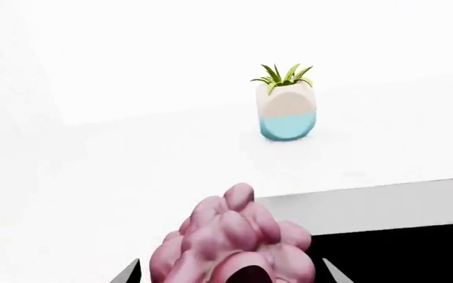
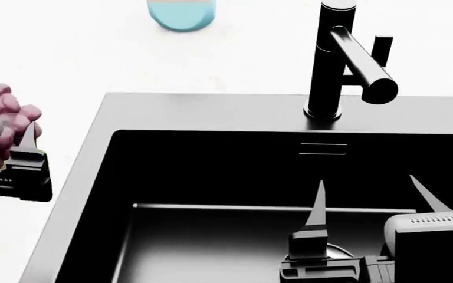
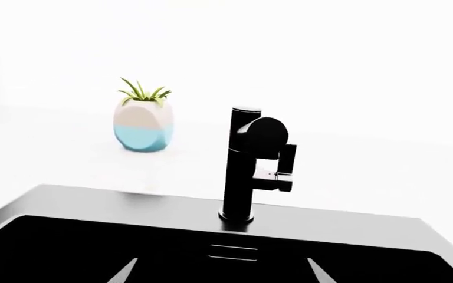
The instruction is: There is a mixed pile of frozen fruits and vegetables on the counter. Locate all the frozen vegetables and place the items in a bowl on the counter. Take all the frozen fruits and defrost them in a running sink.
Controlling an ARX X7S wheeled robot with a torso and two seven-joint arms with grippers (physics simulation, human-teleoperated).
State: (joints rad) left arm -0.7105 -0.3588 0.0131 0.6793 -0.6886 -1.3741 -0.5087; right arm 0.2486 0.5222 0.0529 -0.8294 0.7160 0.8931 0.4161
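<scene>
My left gripper point(image 2: 6, 138) is shut on the frozen fruit point(image 2: 2, 118), a pink bumpy berry cluster, and holds it over the white counter point(image 2: 69, 59) just left of the sink point(image 2: 210, 112). In the left wrist view the frozen fruit point(image 1: 235, 242) fills the space between my fingertips point(image 1: 132, 272), with the sink's grey rim point(image 1: 384, 203) beside it. My right gripper point(image 2: 372, 197) is open and empty above the black basin, near the chrome drain point(image 2: 338, 250). The black faucet point(image 2: 332, 59) stands at the sink's back rim. The frozen vegetables and the bowl are out of view.
A small white and teal planter point(image 1: 286, 109) with a green plant stands on the counter behind the sink; it also shows in the right wrist view point(image 3: 143, 125) and at the head view's top edge point(image 2: 181, 15). The faucet point(image 3: 246, 168) has a side lever.
</scene>
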